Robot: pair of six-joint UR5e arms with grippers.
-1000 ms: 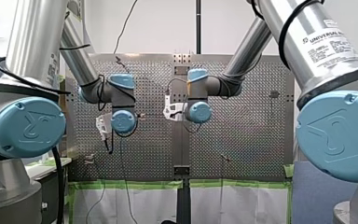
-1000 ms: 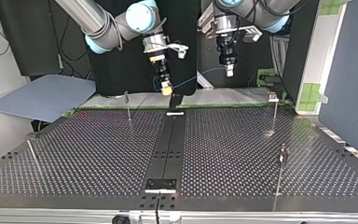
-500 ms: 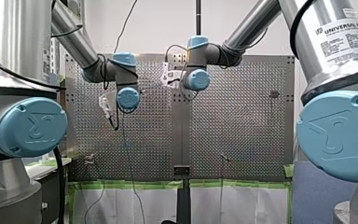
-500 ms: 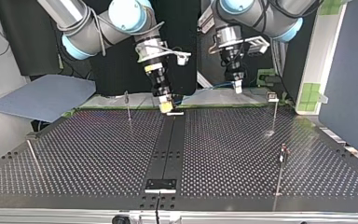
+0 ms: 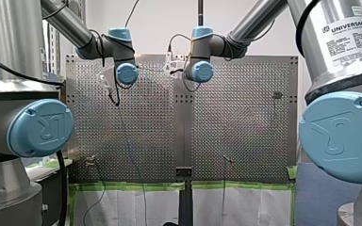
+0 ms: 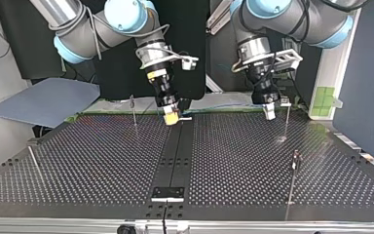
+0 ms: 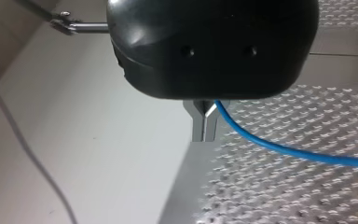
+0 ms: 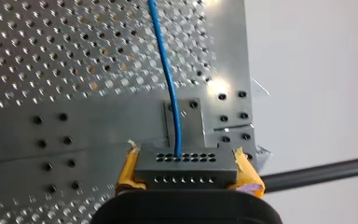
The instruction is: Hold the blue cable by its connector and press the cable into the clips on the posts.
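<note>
In the right wrist view my right gripper (image 8: 187, 173) is shut on the grey connector (image 8: 186, 163), its yellow pads (image 8: 127, 172) pressing both ends. The blue cable (image 8: 167, 79) runs out of the connector over the perforated plate. My left gripper (image 7: 204, 127) has its metal fingers shut on the blue cable (image 7: 289, 150), which trails off to one side. In the top view my right gripper (image 6: 171, 117) hangs at the table's far edge near the middle. My left gripper (image 6: 269, 110) is to its right, close beside a thin post with a clip (image 6: 285, 102).
Thin posts stand on the perforated table (image 6: 102, 161): one at the far left (image 6: 133, 110), one at the near left (image 6: 34, 163) and one at the near right (image 6: 295, 165). A black strip (image 6: 175, 156) runs down the middle. A grey-blue sheet (image 6: 44, 100) lies beyond the far left corner.
Both arms have gone up and toward the top view's camera, reaching the table's far edge. My left gripper has swung to that view's right, up to the clip post.
</note>
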